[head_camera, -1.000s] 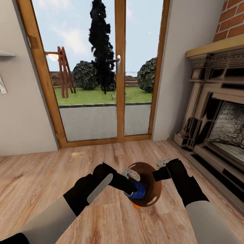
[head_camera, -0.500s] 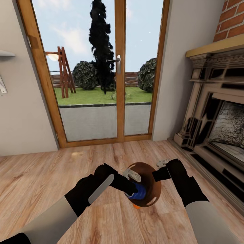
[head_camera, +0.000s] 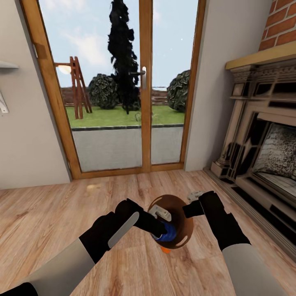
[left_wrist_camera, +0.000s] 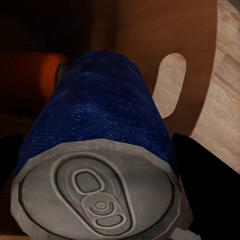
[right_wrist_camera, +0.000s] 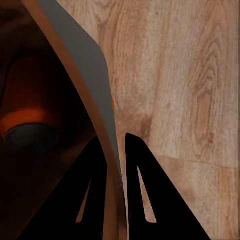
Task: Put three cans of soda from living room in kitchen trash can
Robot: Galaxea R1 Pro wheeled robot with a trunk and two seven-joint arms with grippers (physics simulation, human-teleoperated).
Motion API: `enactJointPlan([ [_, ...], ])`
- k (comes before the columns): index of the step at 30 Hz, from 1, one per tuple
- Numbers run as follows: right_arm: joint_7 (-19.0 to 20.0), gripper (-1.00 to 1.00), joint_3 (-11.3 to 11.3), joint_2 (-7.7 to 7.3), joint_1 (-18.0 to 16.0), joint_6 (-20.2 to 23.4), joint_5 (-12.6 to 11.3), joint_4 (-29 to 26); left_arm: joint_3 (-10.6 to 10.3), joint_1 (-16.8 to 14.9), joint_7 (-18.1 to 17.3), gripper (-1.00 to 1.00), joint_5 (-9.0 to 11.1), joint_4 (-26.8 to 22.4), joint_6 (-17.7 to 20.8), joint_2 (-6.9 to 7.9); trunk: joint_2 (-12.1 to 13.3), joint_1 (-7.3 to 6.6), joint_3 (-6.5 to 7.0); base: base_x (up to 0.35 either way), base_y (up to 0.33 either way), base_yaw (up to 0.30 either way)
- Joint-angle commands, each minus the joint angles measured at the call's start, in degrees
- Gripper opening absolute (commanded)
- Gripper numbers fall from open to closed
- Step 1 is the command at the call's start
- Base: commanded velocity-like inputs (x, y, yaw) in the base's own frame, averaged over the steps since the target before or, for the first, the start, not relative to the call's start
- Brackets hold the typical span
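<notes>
My left gripper [head_camera: 161, 233] is shut on the blue soda can [head_camera: 167, 232], holding it at the mouth of the trash can [head_camera: 183, 227]. The bin is tipped so its brown inside faces the head camera. In the left wrist view the blue can [left_wrist_camera: 100, 135] shows its silver end, with an orange can [left_wrist_camera: 44, 75] deeper in the bin and a handle cut-out [left_wrist_camera: 170, 85] beside it. My right gripper [head_camera: 190, 210] pinches the bin's rim. In the right wrist view its fingers [right_wrist_camera: 142, 192] clamp the grey wall [right_wrist_camera: 82, 65], and the orange can [right_wrist_camera: 30, 117] lies inside.
Wood-framed glass doors [head_camera: 144, 82] stand ahead, with the ornate fireplace [head_camera: 263, 139] and brick wall [head_camera: 283, 24] on the right. A small pale patch of light lies on the plank floor [head_camera: 49, 222]. A shelf edge [head_camera: 6, 65] sticks out from the left wall.
The bin and my right gripper have shifted slightly to the left. The left gripper still holds the blue can at the bin's mouth.
</notes>
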Motion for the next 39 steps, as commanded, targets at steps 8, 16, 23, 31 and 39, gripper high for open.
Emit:
enactJointPlan([
  [8, 0.2, -1.00, -0.1, 0.10, 0.0, 0.2, -1.0, -0.3, -0.2, 0.0, 0.0, 1.00, -0.5, 0.7, -0.2, 0.07, 0.0, -0.01, 0.01, 0.000, 0.000, 0.000],
  [16, 0.2, -1.00, -0.1, 0.11, 0.0, 0.2, -1.0, -0.3, -0.2, 0.0, 0.0, 1.00, -0.4, 1.2, -0.3, 0.06, 0.0, -0.01, 0.01, 0.000, 0.000, 0.000],
  [23, 0.2, -1.00, -0.1, 0.09, 0.0, 0.2, -1.0, -0.3, -0.3, 0.0, -0.1, 1.00, -0.2, 1.0, -0.3, 0.10, 0.0, -0.01, 0.01, 0.000, 0.000, 0.000],
  [31, 0.2, -1.00, -0.1, 0.09, 0.0, 0.2, -1.0, -0.3, -0.6, 0.0, -0.5, 1.00, 0.0, -2.7, -0.1, 0.56, 0.0, -0.01, 0.01, 0.000, 0.000, 0.000],
  [39, 0.2, -1.00, -0.5, 0.09, 0.0, 0.2, -1.0, -0.3, -0.3, 1.1, -0.6, 1.00, 0.5, -13.4, 0.0, 0.98, 0.0, -0.01, 0.01, 0.000, 0.000, 0.000],
])
